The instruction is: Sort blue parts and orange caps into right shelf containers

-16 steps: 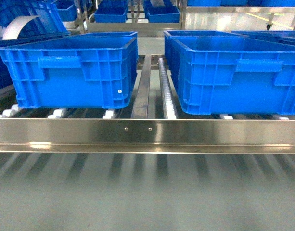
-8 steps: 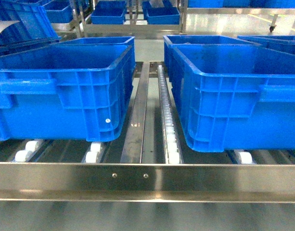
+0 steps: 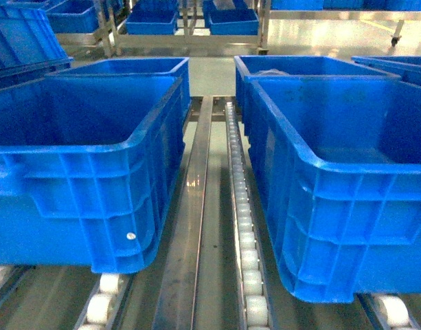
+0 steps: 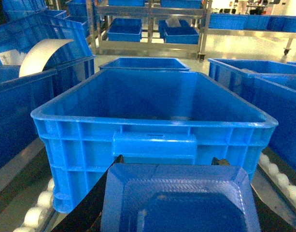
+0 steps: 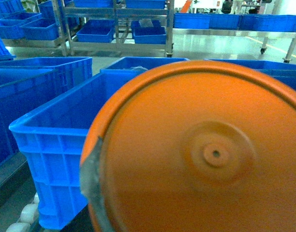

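The orange cap (image 5: 201,154) and blue part (image 4: 179,200) fill the lower frames before the crates (image 4: 152,104), gripper states hidden.

Both crates (image 3: 80,165) (image 3: 347,172) stand open-topped, roller track (image 3: 244,227) running between

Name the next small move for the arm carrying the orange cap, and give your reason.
Probably ease the right arm forward and over the near rim of the blue crate ahead, then release. The orange cap fills the right wrist view, short of the crate's opening. The jaws are hidden behind it.
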